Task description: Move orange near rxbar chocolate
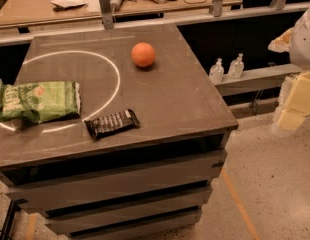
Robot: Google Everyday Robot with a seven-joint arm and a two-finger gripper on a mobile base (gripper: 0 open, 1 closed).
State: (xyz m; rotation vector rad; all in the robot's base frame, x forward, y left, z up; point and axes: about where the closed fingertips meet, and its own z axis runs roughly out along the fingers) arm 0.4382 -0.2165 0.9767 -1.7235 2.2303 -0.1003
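On the table (185, 101), the orange (143, 54) sat toward the far side, well apart from the rxbar (111, 123) near the front edge. My pincer was in view at the right, fully open. I judged a centred grip best, since the orange would roll if nudged.
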